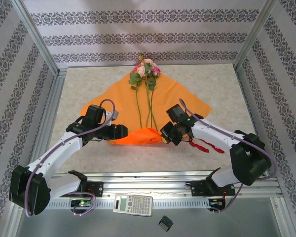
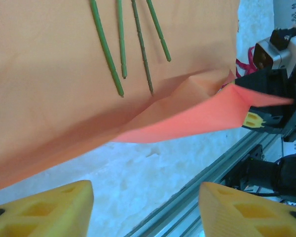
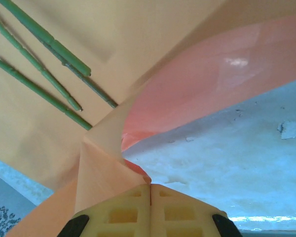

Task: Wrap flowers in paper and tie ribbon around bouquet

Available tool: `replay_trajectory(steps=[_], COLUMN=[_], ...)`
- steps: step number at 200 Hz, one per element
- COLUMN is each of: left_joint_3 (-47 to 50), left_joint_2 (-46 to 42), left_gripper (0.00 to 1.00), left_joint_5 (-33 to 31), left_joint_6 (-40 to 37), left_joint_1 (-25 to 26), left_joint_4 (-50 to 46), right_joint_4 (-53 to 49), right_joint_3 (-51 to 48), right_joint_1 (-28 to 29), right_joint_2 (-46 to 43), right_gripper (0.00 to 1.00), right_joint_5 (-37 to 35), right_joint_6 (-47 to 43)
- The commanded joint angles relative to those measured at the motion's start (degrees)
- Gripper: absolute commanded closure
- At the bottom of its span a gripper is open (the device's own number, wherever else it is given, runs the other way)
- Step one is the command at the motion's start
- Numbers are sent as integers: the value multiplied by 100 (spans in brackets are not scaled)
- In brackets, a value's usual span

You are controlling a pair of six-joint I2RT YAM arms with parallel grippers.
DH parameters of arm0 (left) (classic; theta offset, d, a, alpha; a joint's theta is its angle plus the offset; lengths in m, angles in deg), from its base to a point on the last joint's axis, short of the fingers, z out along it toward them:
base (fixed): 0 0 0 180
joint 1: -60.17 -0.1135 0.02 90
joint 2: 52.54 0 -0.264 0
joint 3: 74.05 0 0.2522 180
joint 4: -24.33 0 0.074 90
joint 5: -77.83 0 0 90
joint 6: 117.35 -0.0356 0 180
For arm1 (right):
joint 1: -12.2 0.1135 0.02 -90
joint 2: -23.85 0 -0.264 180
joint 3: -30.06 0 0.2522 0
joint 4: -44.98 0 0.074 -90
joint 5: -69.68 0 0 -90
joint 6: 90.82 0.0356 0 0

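**NEAR CORNER LIFTED FOR FIRST FOLD: RIGHT GRIP SOUND, LEFT FREE**

Finds the right gripper (image 3: 150,197) clenched on the near corner of the paper (image 1: 177,101), with that corner raised off the table (image 1: 89,79) and curling over. Finds the left gripper (image 2: 145,207) released, fingers wide apart, just beside the fold and grasping nothing. Places the flowers (image 1: 145,69) along the sheet's middle, heads at the far corner, stems running toward the lifted fold. Notes the ribbon (image 1: 209,147) on the table under the right arm, untouched.

Advises, as a judgement: carry the corner low over the stem ends, keep the pinch close to the tip, and pin the opposite edge with the free gripper against sliding.

Records a thin, creased sheet, matte orange above and glossier and redder beneath. Records slim, stiff, knotted green stems and a limp, curling dark red ribbon.
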Motion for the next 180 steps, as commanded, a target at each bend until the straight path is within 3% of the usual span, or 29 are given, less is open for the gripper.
replay_trajectory(steps=[1, 45, 70, 87, 127, 144, 162, 180], left_joint_3=[118, 369, 141, 280, 579, 807, 905, 1193], left_joint_2=[16, 72, 456, 103, -1254, -1857, -2219, -2424], left_gripper=[40, 31, 30, 30, 36, 40, 40, 40], left_joint_5=[218, -204, -430, -730, -1869, -1907, -1878, -1663], left_joint_6=[-1107, -2617, -2878, -2348, 532, 1569, 2019, 2472], left_joint_1=[81, 169, 212, 202, 212, 212, 214, 223], left_joint_4=[605, 1051, 783, 992, 351, 45, -447, -222], right_joint_4=[-132, -235, -260, -261, -12, 105, 142, 182], right_joint_3=[204, 202, 194, 194, 18, -4, 58, 85], right_joint_1=[-71, -233, -346, -445, -812, -901, -967, -1066], right_joint_2=[144, 129, 111, 145, 308, 439, 591, 693], right_gripper=[100, 100, 100, 100, 100, 100, 100, 100], right_joint_5=[108, 172, 190, 209, 429, 511, 574, 609], right_joint_6=[-209, -318, -353, -396, -481, -537, -631, -689])
